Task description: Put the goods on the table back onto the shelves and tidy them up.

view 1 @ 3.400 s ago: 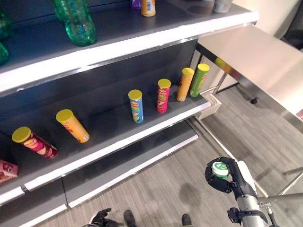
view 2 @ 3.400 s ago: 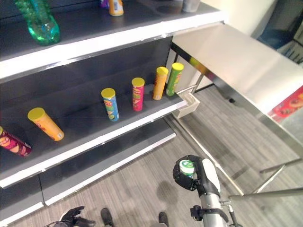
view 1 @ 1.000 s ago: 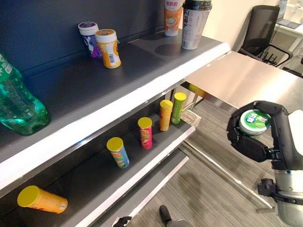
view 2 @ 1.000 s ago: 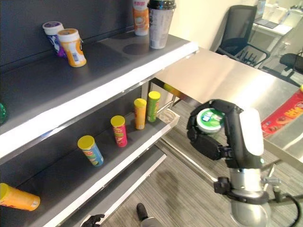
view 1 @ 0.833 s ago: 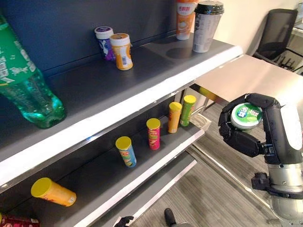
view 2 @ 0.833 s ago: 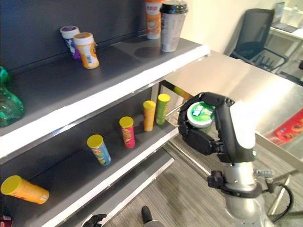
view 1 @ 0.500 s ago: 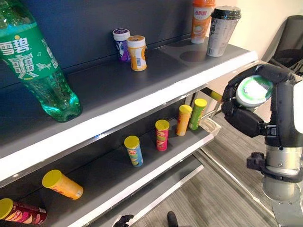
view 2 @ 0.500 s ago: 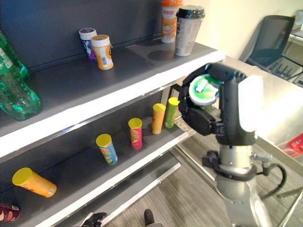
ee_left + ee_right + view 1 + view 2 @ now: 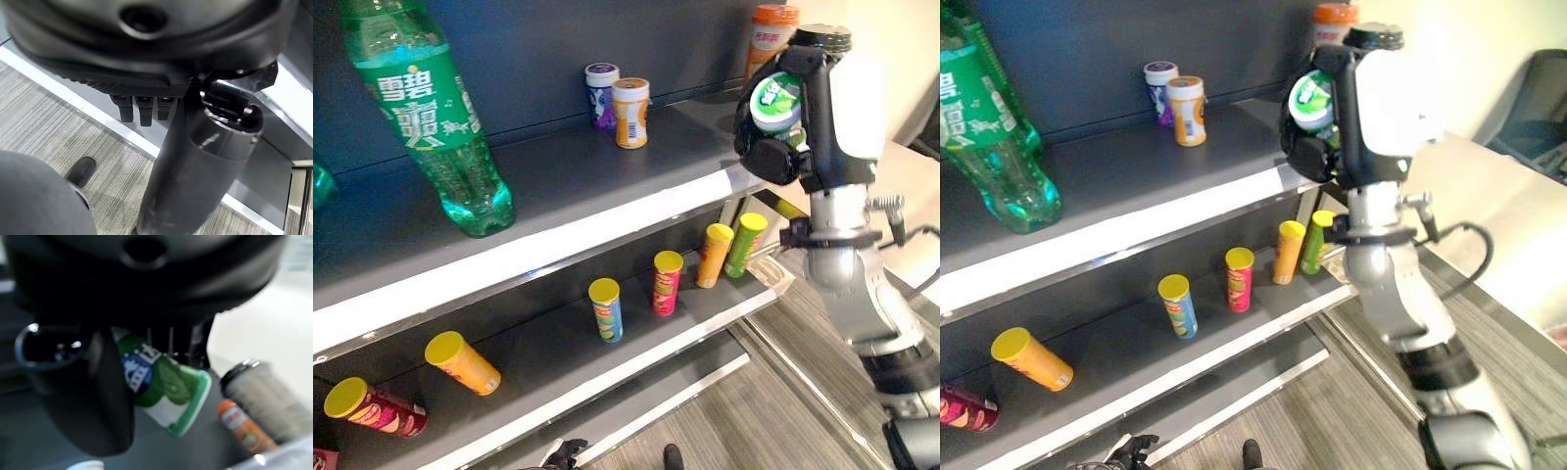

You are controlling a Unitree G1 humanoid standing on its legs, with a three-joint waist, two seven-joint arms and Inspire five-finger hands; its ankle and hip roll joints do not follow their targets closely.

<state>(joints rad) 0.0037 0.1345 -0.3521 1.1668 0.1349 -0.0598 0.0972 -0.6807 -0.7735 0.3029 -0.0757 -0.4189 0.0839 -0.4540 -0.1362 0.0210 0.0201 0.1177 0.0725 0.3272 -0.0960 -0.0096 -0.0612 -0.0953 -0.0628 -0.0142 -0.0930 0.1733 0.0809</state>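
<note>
The right hand [image 9: 783, 117] has its fingers wrapped round the green tub [image 9: 775, 101], lid up, raised by the top shelf's [image 9: 558, 240] right front corner, probably to keep it level for setting down. Left hand [image 9: 142, 105] hangs low, fingers relaxed.

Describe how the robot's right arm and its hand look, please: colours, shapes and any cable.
The right hand is dark, with black fingers and a broad white cover on its back. Below it sits a dark wrist collar with small fittings, then a rounded silver-grey forearm with a black band lower down. A thin black cable loops out beside the wrist.
</note>
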